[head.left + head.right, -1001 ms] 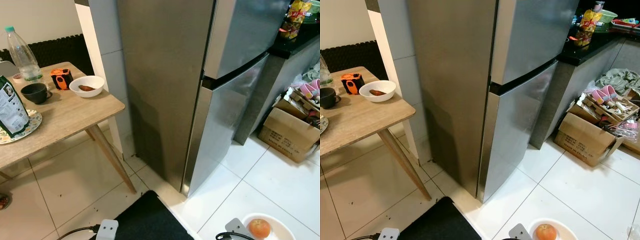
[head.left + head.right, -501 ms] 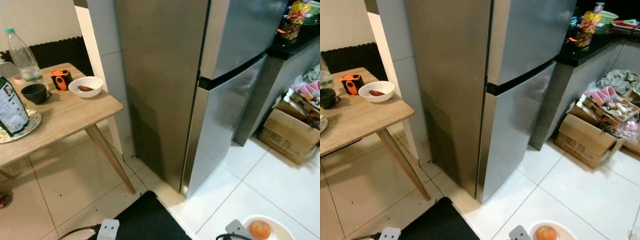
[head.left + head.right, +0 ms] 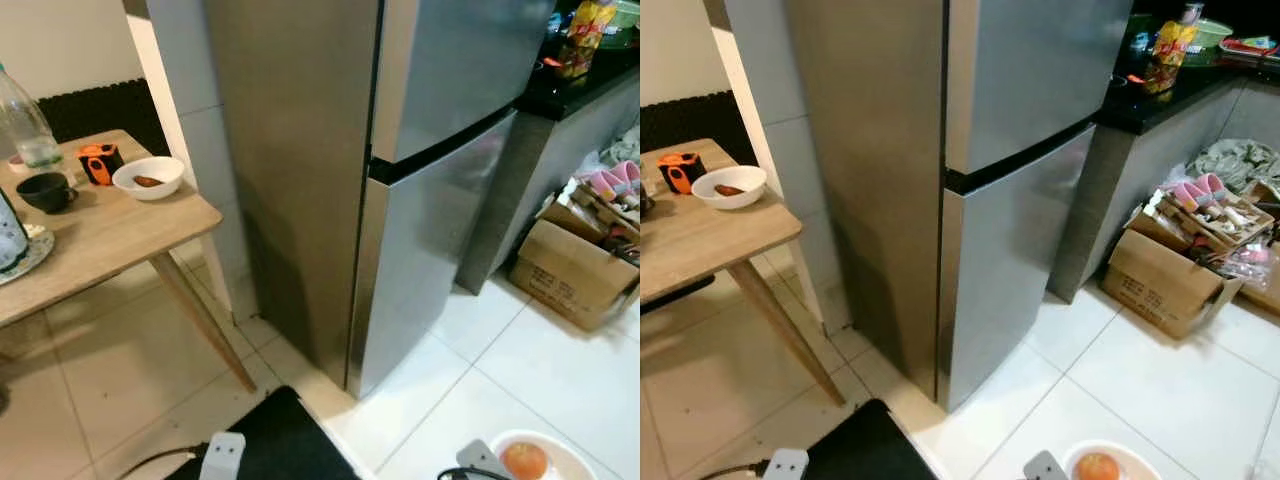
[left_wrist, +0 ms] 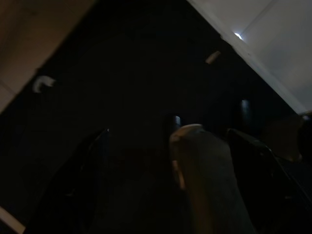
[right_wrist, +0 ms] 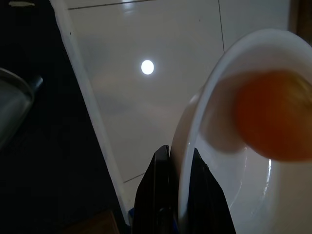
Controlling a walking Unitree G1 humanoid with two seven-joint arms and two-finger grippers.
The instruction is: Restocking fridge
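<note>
A tall stainless fridge [image 3: 400, 180] with two doors stands straight ahead, both doors shut. At the bottom right of the eye views a white bowl [image 3: 560, 462] carries an orange fruit [image 3: 524, 460]. In the right wrist view my right gripper [image 5: 178, 155] is shut on the white bowl's rim [image 5: 214, 78], with the fruit [image 5: 273, 114] inside the bowl. The left wrist view is very dark. My left gripper [image 4: 168, 134] hangs there over a black mat, its fingers [image 4: 87, 175] apart with nothing between them.
A wooden table [image 3: 120, 235] at the left holds a small white bowl [image 3: 148, 177], a black cup [image 3: 46, 190], an orange-black item [image 3: 97, 162] and a bottle [image 3: 20, 120]. A cardboard box [image 3: 565, 270] and a black counter [image 3: 575, 85] stand right of the fridge. A black mat [image 3: 275, 440] lies at my feet.
The whole picture has slid left, so the camera has turned right; the fridge now sits more centrally. The bowl with the fruit stays in my right gripper.
</note>
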